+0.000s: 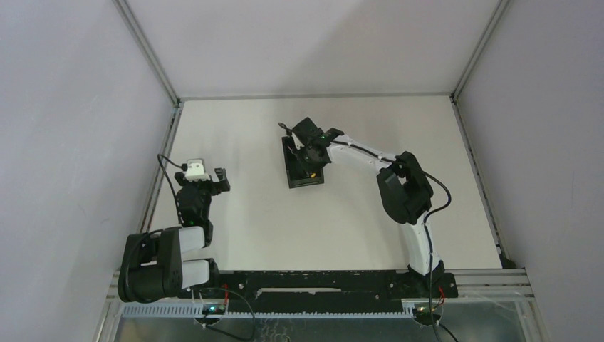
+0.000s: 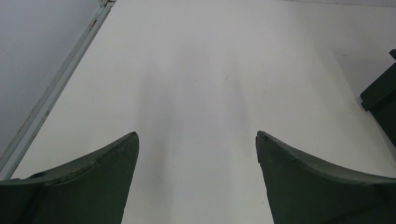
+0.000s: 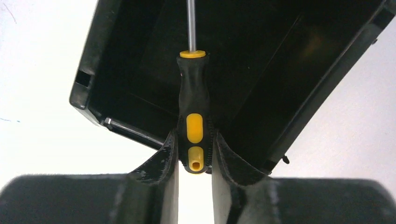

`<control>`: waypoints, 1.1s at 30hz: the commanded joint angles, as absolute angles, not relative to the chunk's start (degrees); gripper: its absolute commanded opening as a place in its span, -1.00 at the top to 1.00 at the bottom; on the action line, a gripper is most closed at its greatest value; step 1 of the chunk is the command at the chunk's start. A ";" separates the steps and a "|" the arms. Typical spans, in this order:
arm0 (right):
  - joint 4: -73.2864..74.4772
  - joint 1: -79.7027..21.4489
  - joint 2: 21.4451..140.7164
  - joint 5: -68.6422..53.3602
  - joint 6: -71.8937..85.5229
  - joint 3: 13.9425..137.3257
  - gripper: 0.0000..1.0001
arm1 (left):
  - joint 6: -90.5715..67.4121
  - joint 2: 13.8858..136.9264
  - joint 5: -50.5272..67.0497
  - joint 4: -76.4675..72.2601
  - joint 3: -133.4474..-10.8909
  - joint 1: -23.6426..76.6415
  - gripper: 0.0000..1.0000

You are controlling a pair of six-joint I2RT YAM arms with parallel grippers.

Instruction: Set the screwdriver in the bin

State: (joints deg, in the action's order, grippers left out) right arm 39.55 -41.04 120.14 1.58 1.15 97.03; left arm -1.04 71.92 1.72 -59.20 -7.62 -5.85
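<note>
Well forward, right gripper [image 3: 193, 150] tight on screwdriver [image 3: 192, 88] over bin [image 3: 91, 65].

Lab cell: white table [image 1: 242, 221], grey walls [image 1: 71, 107], alu frame [image 1: 146, 50]

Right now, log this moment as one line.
right gripper: shut on screwdriver | screwdriver: shaft pointing into bin, not yet released | left gripper: open, empty

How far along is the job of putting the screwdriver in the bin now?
Done: the right gripper grips the screwdriver by its handle end, over the bin, shaft pointing inside. In hand: placing it. Left: opening up to release it. The left gripper hangs open, empty, aside.
</note>
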 commanded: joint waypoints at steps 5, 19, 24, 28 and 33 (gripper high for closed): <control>35.98 -42.57 119.81 4.85 1.81 98.50 -0.11 | -0.09 71.03 1.63 -60.55 -10.32 -5.70 -1.00; 39.02 -41.99 103.95 13.36 8.25 99.27 -0.89 | -0.09 71.10 1.62 -60.54 -10.44 -5.71 -1.00; 35.53 -31.93 92.50 12.04 9.81 86.15 -0.99 | -0.09 71.10 1.63 -60.53 -10.38 -5.67 -1.00; 32.82 -19.24 82.95 9.06 10.13 75.93 -0.99 | -0.09 71.10 1.59 -60.48 -10.35 -5.65 -1.00; 33.89 -6.02 76.55 9.12 10.35 69.55 -0.99 | -0.09 71.10 1.58 -60.55 -10.33 -5.69 -1.00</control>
